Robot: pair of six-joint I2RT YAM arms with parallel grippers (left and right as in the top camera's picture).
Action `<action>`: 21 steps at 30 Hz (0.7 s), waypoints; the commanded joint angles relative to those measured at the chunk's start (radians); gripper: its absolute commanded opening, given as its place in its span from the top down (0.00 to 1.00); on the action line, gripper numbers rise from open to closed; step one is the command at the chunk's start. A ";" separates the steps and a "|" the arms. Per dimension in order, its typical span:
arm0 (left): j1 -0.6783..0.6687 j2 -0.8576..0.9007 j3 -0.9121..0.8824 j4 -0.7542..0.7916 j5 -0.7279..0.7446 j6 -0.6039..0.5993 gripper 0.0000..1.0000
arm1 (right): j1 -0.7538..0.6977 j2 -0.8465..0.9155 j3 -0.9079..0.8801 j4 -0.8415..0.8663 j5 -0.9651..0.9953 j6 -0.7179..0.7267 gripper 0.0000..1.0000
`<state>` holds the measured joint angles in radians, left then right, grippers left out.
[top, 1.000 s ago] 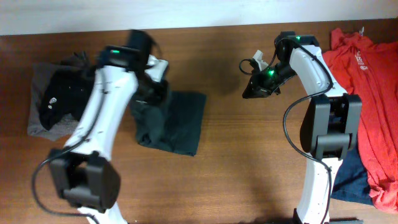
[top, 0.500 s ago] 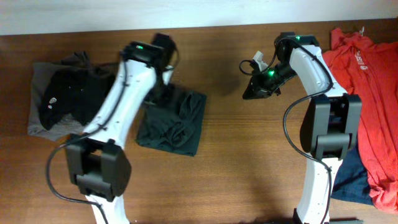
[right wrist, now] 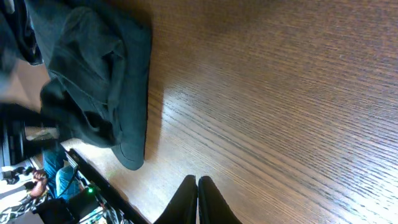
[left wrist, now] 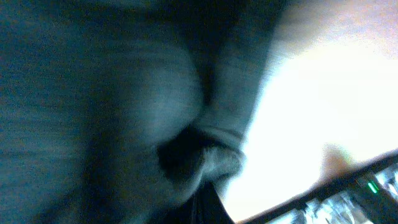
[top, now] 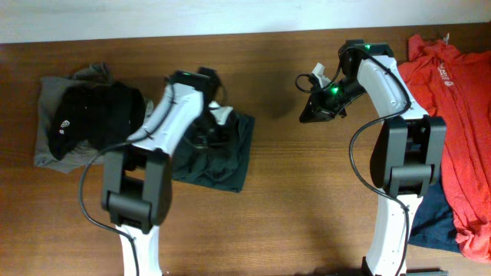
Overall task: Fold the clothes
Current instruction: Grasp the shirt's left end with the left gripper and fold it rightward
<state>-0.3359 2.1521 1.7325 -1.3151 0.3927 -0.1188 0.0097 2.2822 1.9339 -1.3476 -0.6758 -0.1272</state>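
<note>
While the left gripper (top: pixel 209 130) is down on the crumpled dark green T-shirt (top: pixel 230 157) left of the table's (top: pixel 307 207) middle (its wrist view is too blurred to tell whether it grips), the right gripper (right wrist: pixel 198 198) hangs clenched on nothing above the wood. Five garments show: that shirt, a black one (top: pixel 88 115) on a grey one (top: pixel 47 149) far left, a red one (top: pixel 460 107) and a navy one (top: pixel 433 222) far right.

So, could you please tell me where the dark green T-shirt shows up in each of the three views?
Overhead: the dark green T-shirt lies crumpled just left of centre.
Left wrist: it fills most of the picture, close up and blurred.
Right wrist: it sits in the upper left corner.
Shared landmark: the wooden table, bare beside the shirt's edge in every view.
</note>
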 commanded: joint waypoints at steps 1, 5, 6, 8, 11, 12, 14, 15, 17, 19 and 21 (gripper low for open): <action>-0.121 -0.090 0.010 -0.020 0.096 0.023 0.99 | 0.001 -0.047 0.015 -0.003 0.011 -0.008 0.92; -0.135 -0.135 0.010 -0.065 0.032 0.023 1.00 | 0.001 -0.047 0.015 -0.003 0.011 -0.008 0.92; -0.126 -0.156 0.010 -0.082 -0.008 0.022 0.99 | 0.001 -0.047 0.015 -0.003 0.011 -0.008 0.92; -0.101 -0.205 0.010 -0.093 -0.119 0.007 0.99 | 0.001 -0.047 0.015 -0.003 0.011 -0.008 0.92; -0.033 -0.251 0.010 -0.049 -0.338 -0.005 0.96 | 0.002 -0.047 0.015 -0.003 0.011 -0.008 0.92; -0.014 -0.251 0.010 -0.033 -0.365 -0.008 0.98 | 0.003 -0.047 0.015 -0.002 0.011 -0.008 0.92; 0.046 -0.236 -0.009 0.034 -0.381 -0.003 1.00 | 0.003 -0.047 0.015 -0.002 0.011 -0.008 0.92; 0.068 -0.225 -0.028 0.070 -0.382 0.000 1.00 | 0.003 -0.047 0.015 -0.003 0.011 -0.007 0.92; 0.097 -0.195 -0.063 0.135 -0.382 0.011 1.00 | 0.003 -0.047 0.015 -0.003 0.011 -0.007 0.92; 0.113 -0.153 -0.090 0.193 -0.362 0.014 1.00 | 0.003 -0.047 0.015 -0.003 0.010 -0.007 0.92; 0.114 -0.102 -0.112 0.224 -0.306 0.016 1.00 | 0.003 -0.047 0.015 -0.004 0.010 -0.007 0.92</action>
<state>-0.2138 1.9675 1.6638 -1.1145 0.0479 -0.1165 0.0097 2.2822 1.9339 -1.3479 -0.6701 -0.1276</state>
